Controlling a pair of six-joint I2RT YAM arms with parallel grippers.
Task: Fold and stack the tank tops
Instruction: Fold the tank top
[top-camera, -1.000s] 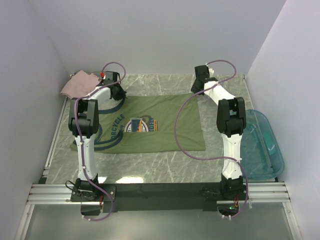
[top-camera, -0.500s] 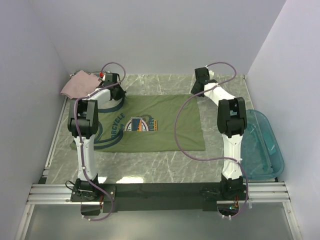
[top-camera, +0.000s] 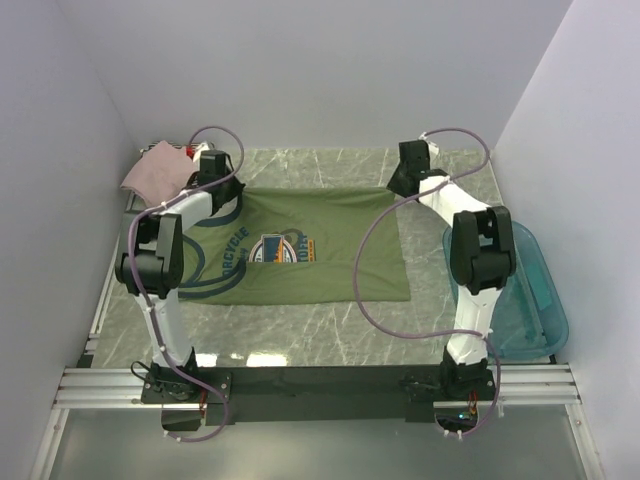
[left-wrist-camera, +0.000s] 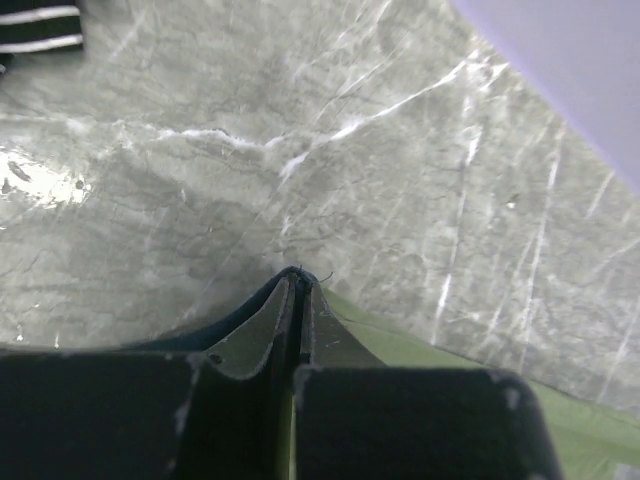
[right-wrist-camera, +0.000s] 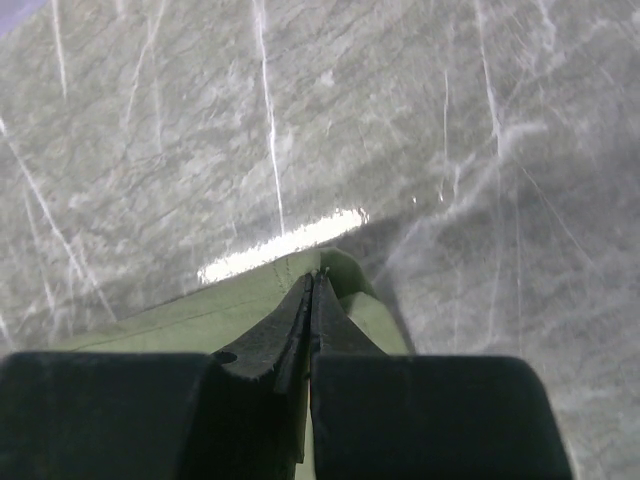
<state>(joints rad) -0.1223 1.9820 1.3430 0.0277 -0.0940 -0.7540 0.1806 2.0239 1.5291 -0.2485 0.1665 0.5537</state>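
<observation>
The olive-green tank top (top-camera: 300, 250) with navy trim and a round chest print lies in the middle of the table with its far edge lifted. My left gripper (top-camera: 218, 188) is shut on its far left corner, where the navy strap edge (left-wrist-camera: 240, 310) shows beside the jaws (left-wrist-camera: 298, 290). My right gripper (top-camera: 398, 185) is shut on its far right hem corner (right-wrist-camera: 345, 270). The pale pink top (top-camera: 155, 170) lies folded at the far left corner, with a black-and-white striped top (left-wrist-camera: 35, 25) at the left wrist view's top left edge.
A translucent teal plastic tub (top-camera: 510, 290) stands at the right edge of the marble table (top-camera: 300, 340). White walls close in the back and both sides. Purple cables hang off both arms over the shirt.
Both arms have swung outward. The left gripper has risen a little with the shirt's left corner, and the right gripper has risen a little too. The shirt's far edge looks pulled straighter.
</observation>
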